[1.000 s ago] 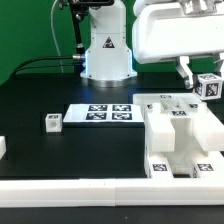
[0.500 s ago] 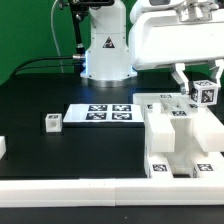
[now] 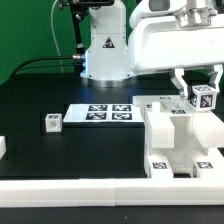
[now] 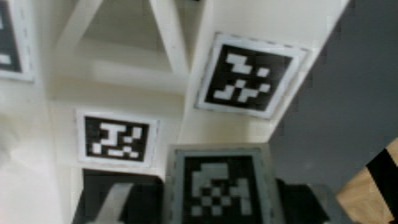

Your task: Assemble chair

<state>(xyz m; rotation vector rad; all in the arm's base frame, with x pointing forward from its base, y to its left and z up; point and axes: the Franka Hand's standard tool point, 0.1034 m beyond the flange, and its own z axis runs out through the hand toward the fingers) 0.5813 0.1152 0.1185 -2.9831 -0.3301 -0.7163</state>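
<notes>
My gripper (image 3: 202, 92) is shut on a small white tagged cube (image 3: 205, 98) and presses it down on the far right part of the chair assembly (image 3: 172, 138), a group of white blocky pieces with tags at the exterior view's right. In the wrist view the cube (image 4: 217, 185) sits between the dark fingers (image 4: 107, 196), over tagged white bars (image 4: 247, 77). A second small tagged cube (image 3: 53, 122) lies alone on the black table at the exterior view's left.
The marker board (image 3: 100, 113) lies flat in the middle of the table. A long white border rail (image 3: 100, 190) runs along the front edge. A white piece (image 3: 3, 146) shows at the left edge. The robot base (image 3: 105, 50) stands behind.
The gripper has come down a little with the cube, onto the chair assembly. The chair assembly has tipped a little.
</notes>
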